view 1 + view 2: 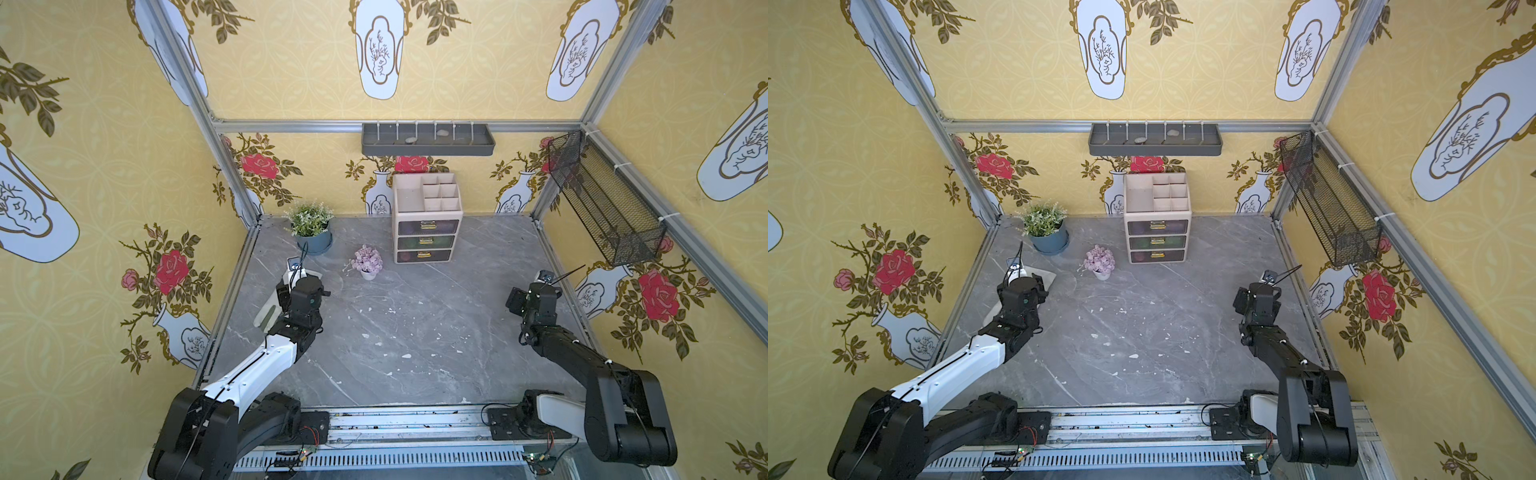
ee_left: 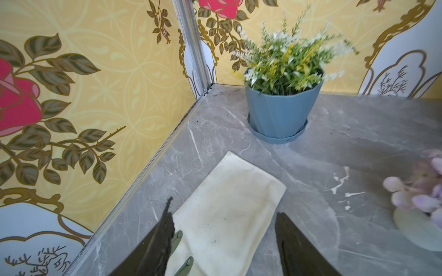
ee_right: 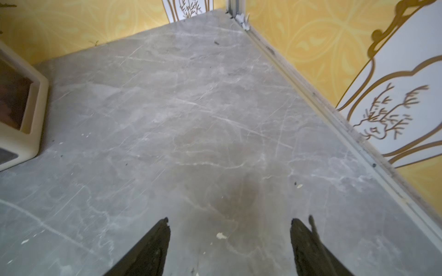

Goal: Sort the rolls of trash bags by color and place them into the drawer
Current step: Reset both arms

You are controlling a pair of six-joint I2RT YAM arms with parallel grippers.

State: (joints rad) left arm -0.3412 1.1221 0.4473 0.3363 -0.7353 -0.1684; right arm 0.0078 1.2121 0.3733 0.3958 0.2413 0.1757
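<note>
drawer unit (image 1: 427, 218) closed at back; left claw (image 2: 224, 209) wide, empty over cloth (image 2: 239, 181); right claw (image 3: 229, 219) wide, empty

The left arm (image 1: 266, 365) has a white forearm shell split by a black seam, between bulky black joints; the right arm (image 1: 582, 353) is black, banded by a white cable tie (image 1: 608, 362), with one white link (image 1: 557, 411) beside the rail (image 1: 415, 419). Thin red and black wires (image 1: 311, 434) loop at that rail under each base, and the jaws are black tapering wedges with ragged tips
</note>
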